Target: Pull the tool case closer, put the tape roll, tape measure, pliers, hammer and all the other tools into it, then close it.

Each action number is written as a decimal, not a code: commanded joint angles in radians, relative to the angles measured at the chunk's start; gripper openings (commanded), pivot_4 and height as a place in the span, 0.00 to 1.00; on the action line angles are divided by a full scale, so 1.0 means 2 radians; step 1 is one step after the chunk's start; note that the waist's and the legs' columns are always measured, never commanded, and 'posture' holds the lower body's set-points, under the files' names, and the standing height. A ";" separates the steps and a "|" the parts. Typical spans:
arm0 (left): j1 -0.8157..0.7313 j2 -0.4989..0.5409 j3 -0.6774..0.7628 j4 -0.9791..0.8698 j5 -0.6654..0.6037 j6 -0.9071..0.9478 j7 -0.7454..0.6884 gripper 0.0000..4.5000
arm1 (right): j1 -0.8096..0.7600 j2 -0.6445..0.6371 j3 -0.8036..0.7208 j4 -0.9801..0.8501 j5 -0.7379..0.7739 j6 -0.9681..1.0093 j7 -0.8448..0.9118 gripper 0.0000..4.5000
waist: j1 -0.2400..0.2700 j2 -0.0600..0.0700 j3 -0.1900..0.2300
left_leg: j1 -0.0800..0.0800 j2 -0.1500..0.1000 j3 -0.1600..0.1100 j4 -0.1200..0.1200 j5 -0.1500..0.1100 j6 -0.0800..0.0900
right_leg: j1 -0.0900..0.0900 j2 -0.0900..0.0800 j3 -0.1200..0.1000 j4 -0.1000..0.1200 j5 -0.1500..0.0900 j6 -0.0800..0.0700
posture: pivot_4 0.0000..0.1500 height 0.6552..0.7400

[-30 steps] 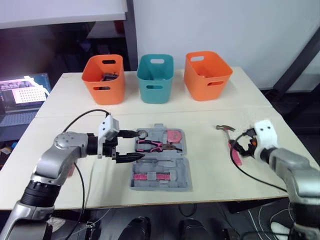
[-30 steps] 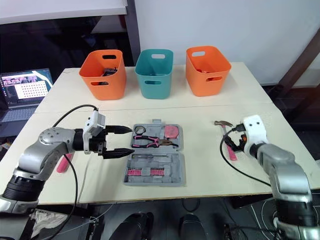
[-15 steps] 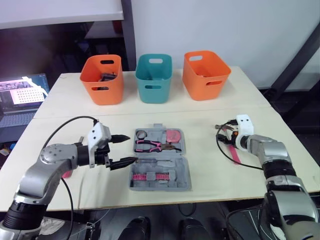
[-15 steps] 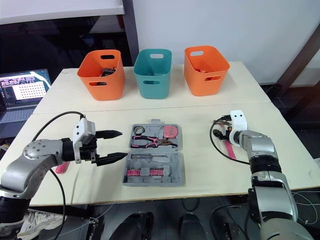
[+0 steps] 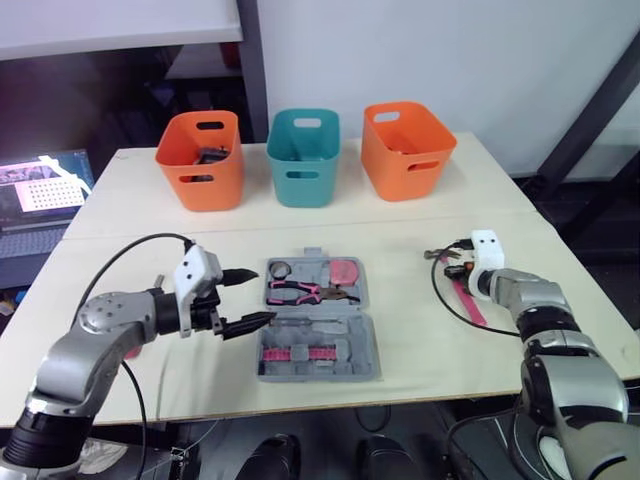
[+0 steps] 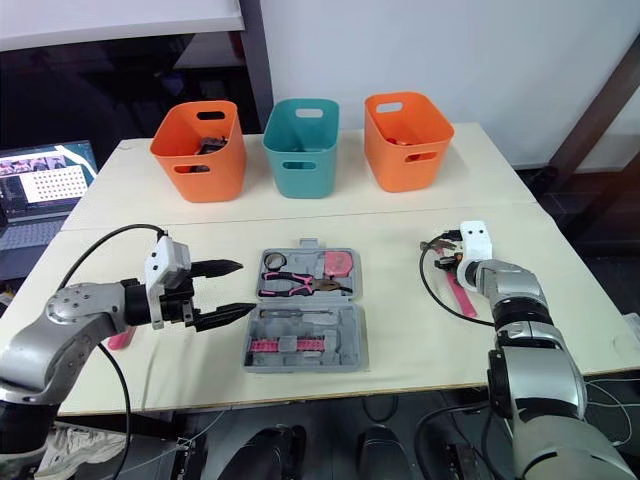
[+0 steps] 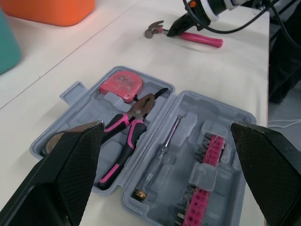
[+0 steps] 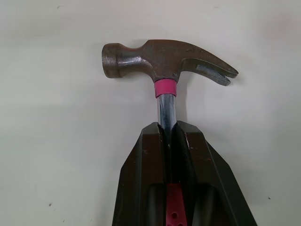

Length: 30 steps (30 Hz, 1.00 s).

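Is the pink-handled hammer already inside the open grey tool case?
No, the pink-handled steel hammer lies on the table right of the grey plastic tool case, gripped by the right end effector.

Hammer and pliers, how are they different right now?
The hammer lies out on the table, beside the tool case; the pliers already sit inside it. The right gripper is shut on the hammer's metal shaft; nothing touches the pliers. The hammer has one straight handle, the pliers two curved ones. Both have pink on their handles.
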<state>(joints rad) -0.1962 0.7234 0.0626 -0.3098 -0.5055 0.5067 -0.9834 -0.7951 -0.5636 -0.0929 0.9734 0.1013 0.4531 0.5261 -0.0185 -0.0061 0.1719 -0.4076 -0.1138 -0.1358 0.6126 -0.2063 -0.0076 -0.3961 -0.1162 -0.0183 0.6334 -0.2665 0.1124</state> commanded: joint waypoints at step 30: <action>-0.037 -0.023 -0.025 0.079 0.017 -0.070 -0.052 1.00 | 0.184 -0.026 -0.012 -0.681 0.130 0.423 -0.006 0.99 | 0.003 0.000 0.000 | -0.001 0.000 0.002 -0.001 0.000 0.000 | -0.004 -0.001 0.003 0.001 0.000 0.000 | 1.00 1.00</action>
<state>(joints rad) -0.2784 0.6654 -0.0166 -0.1210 -0.4661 0.3833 -1.0891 -0.3894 -0.5603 -0.1502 -0.3573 0.3297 1.3521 0.4346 -0.0124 -0.0056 0.1717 -0.4096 -0.1135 -0.1314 0.6117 -0.2067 -0.0075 -0.4028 -0.1175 -0.0117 0.6358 -0.2660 0.1132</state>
